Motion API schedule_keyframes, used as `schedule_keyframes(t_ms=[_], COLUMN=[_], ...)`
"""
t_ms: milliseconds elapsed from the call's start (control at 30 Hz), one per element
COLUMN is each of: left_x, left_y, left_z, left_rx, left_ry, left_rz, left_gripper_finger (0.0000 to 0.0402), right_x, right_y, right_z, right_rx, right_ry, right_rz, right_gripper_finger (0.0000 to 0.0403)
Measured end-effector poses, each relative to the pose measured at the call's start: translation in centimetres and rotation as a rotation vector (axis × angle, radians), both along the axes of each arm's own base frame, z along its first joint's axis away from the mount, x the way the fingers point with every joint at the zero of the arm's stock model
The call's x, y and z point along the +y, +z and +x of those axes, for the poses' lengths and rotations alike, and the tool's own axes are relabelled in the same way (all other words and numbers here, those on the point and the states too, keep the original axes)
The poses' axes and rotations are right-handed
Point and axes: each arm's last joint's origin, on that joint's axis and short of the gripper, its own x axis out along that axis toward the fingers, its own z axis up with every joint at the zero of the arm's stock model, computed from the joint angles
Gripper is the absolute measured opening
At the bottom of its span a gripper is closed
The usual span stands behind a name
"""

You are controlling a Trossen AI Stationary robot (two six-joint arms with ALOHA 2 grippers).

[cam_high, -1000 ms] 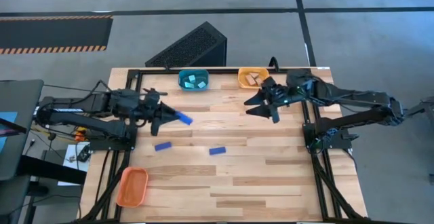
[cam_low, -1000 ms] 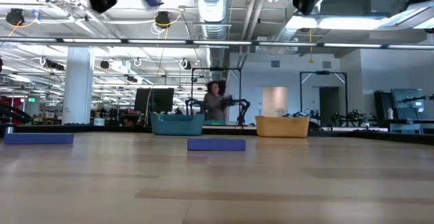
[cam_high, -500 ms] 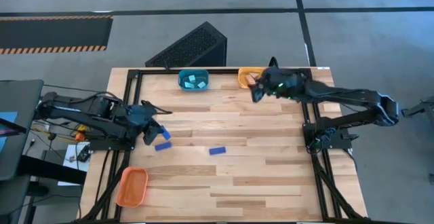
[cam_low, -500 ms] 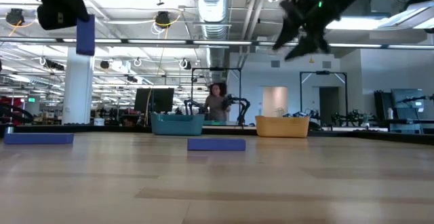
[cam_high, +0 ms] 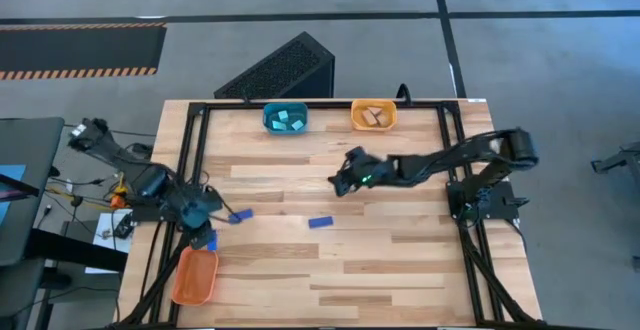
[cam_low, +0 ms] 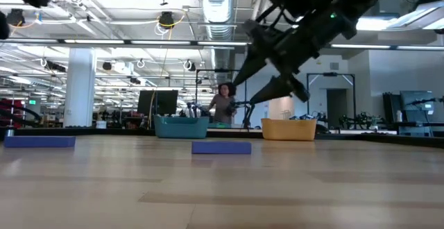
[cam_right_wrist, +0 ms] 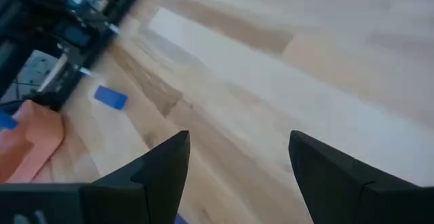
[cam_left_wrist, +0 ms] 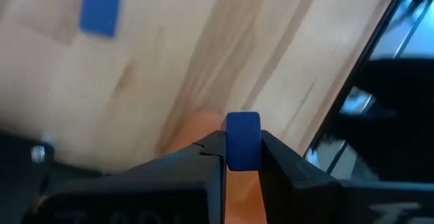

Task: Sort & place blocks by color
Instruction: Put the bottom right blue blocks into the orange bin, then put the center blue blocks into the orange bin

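One dark blue block (cam_left_wrist: 243, 140) pinched in left gripper (cam_left_wrist: 243, 157) above orange tray (cam_high: 195, 274), poised for drop; right gripper (cam_high: 345, 177) spread, reaching toward blue block (cam_high: 319, 222) on table.

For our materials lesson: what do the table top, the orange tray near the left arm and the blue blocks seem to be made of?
Table top: wood, pale planks with visible grain, lightly glossy.
Orange tray: probably plastic, one even colour with rounded moulded edges.
Blue blocks: uniform matte blue with no grain showing; painted wood or plastic, cannot tell.
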Motion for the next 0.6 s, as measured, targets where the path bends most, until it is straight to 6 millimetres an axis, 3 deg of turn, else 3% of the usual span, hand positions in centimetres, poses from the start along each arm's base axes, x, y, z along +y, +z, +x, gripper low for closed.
schedule_keyframes(t_ms=[133, 233, 433, 600], left_x=[-1.4, -2.5, -4.7, -5.1], left_y=[-0.6, -2.3, -5.8, -6.0], left_z=[-0.3, -0.5, -0.7, -0.7], left_rx=[0.066, 0.136, 0.27, 0.283], left_ry=[-0.063, -0.096, -0.124, -0.056], left_rz=[0.01, -0.003, -0.132, -0.107], left_gripper_finger=[0.0027, 0.0028, 0.0064, 0.0087], right_x=[2.7, 4.6, 8.4, 8.9], right_y=[-1.3, -1.8, 0.8, 1.0], right_z=[2.3, 3.9, 6.0, 6.4], right_rx=[0.016, 0.032, 0.069, 0.245], right_ry=[0.003, 0.054, 0.292, 0.45], right_rz=[0.036, 0.036, -0.186, -0.316], right_gripper_finger=[0.0273, 0.0273, 0.0273, 0.0273])
